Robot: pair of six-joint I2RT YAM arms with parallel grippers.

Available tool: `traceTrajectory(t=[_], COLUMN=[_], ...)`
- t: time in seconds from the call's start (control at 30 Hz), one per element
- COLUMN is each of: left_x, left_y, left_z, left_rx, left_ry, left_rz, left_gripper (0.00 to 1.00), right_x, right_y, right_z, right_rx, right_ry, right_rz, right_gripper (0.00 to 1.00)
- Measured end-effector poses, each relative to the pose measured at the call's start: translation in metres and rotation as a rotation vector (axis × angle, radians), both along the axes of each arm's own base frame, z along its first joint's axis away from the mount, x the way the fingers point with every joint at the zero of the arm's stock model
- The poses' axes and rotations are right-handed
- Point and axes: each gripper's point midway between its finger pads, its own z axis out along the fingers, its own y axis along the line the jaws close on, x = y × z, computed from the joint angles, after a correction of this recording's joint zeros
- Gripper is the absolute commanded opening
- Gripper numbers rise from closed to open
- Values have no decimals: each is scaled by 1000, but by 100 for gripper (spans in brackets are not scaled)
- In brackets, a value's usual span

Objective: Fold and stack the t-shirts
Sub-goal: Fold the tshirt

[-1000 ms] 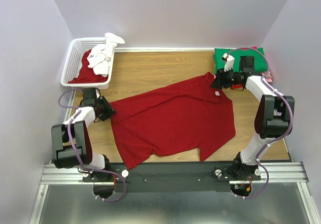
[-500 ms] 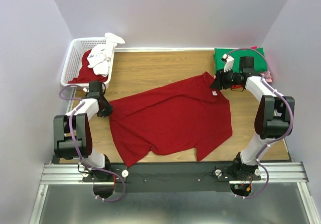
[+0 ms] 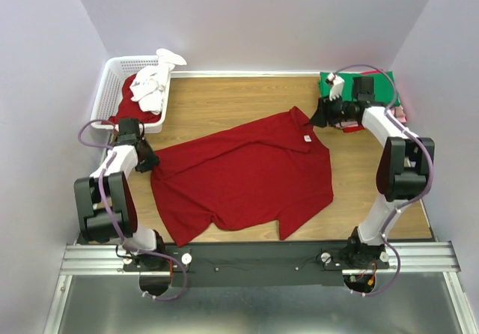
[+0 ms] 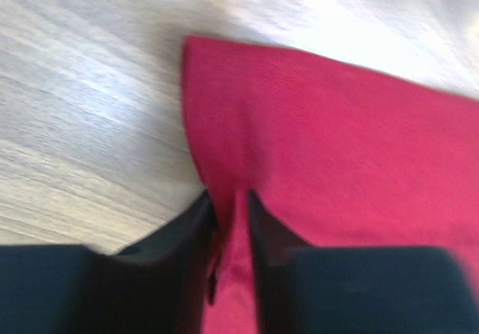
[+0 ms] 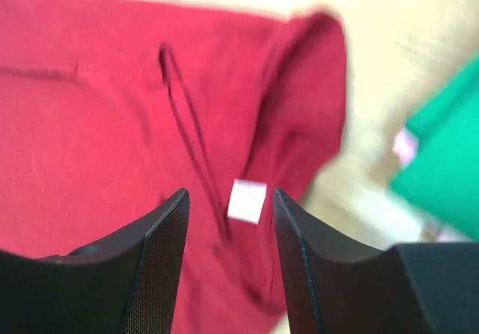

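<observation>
A dark red t-shirt [image 3: 239, 173] lies spread flat across the wooden table, its small white neck label [image 3: 306, 138] facing up. My left gripper [image 3: 147, 159] sits at the shirt's left edge. In the left wrist view this gripper [image 4: 230, 195] is slightly open around a fold of the red cloth [image 4: 337, 147]. My right gripper [image 3: 320, 117] hovers just past the collar at the back right. The right wrist view shows it [image 5: 230, 192] open over the shirt [image 5: 90, 139], with the label [image 5: 247, 201] visible between its fingers. A folded green t-shirt [image 3: 374, 87] tops a stack at the back right.
A white lattice basket [image 3: 108, 87] stands at the back left with a white shirt [image 3: 150, 87] and a red one [image 3: 123, 109] in it. Pink cloth [image 3: 401, 113] and red cloth [image 3: 349, 126] peek from under the green stack. Walls close in on both sides.
The dark red t-shirt has slid left across the table, drawn by my left gripper, which moved left. My right gripper shifted slightly left and back, staying open.
</observation>
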Motion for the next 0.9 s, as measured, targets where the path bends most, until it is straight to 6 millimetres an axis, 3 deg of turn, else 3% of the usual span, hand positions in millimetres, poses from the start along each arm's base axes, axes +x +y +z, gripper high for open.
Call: traceTrajectory(t=[0.1,0.2,0.27,0.37,0.6,0.7,0.9], left_x=[3,11,16,17,16,19,16], left_y=[-4,-2,-2,-2,-3,-5,-9], left_z=[25,61,83,96,88,80,29], left_rx=[4,28,44,54,50,37,-16], left_ry=[-89,-218,-303,-363,-353,-337,-188], left_rz=[-38,-61,-73,-83,-92,-102,-118], left_gripper=[51,52,52,52,51,46,39], right_x=[23,58,74,89,108,114,124], right_y=[15,37,51,67,86,87,73], right_z=[7,10,3,-13,-42,-46,-61], right_rx=[7,13,-2,-57,-278,-374,-505], right_ry=[-19,-38,-36,-28,-65,-96,-119], right_rz=[21,26,20,-7,-88,-117,-165], right_gripper=[56,55,55,55,55,55,55])
